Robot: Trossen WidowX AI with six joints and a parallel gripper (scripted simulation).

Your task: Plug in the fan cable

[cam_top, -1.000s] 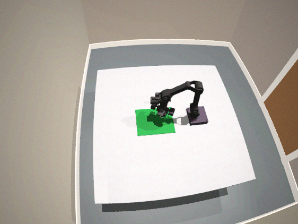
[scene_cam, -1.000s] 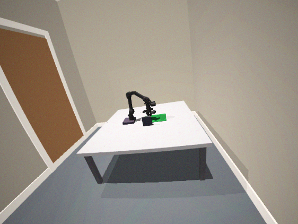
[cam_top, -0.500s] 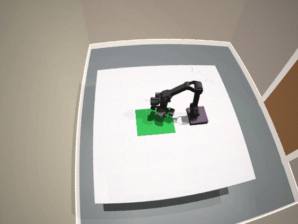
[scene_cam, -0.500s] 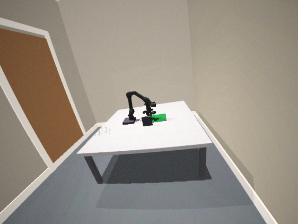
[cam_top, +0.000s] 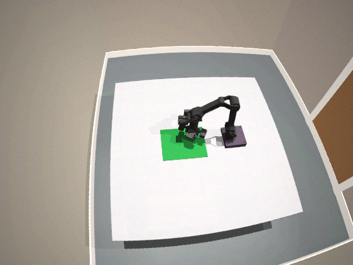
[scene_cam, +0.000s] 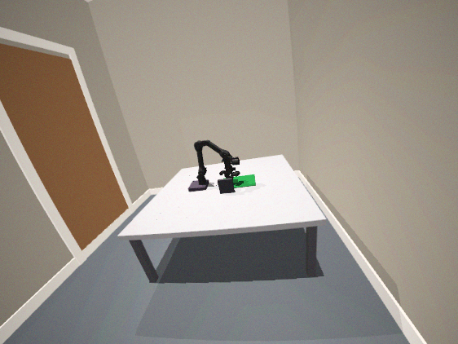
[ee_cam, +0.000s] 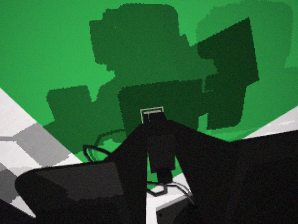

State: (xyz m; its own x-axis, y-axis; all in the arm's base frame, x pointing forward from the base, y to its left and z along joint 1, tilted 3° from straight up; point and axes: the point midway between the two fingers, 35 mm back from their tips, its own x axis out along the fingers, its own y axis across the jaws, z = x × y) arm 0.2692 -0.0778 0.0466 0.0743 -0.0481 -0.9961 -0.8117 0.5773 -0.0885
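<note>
The green board (cam_top: pixel 176 154) (scene_cam: pixel 249 179) (ee_cam: pixel 30 60) lies flat on the table. The header (ee_cam: pixel 152 109) shows as a small pale outline in the wrist view, its near part hidden by the plug's end and fingertips. My gripper (ee_cam: pixel 155 127) is shut on the dark plug (ee_cam: pixel 161 152), whose front end overlaps the header outline. How deep the plug sits cannot be told. A thin dark cable (ee_cam: pixel 91 153) loops out left of the fingers, with more strands behind the plug. The fan (scene_cam: pixel 226 186) is a dark box beside the board.
The arm's purple base (cam_top: pixel 240 138) (scene_cam: pixel 197 187) stands on the white table (cam_top: pixel 188 194) (scene_cam: pixel 244 212), beyond one end of the board. The arm arches over from it, and its shadow covers the board around the header. A dark box edge shows at the wrist view's bottom.
</note>
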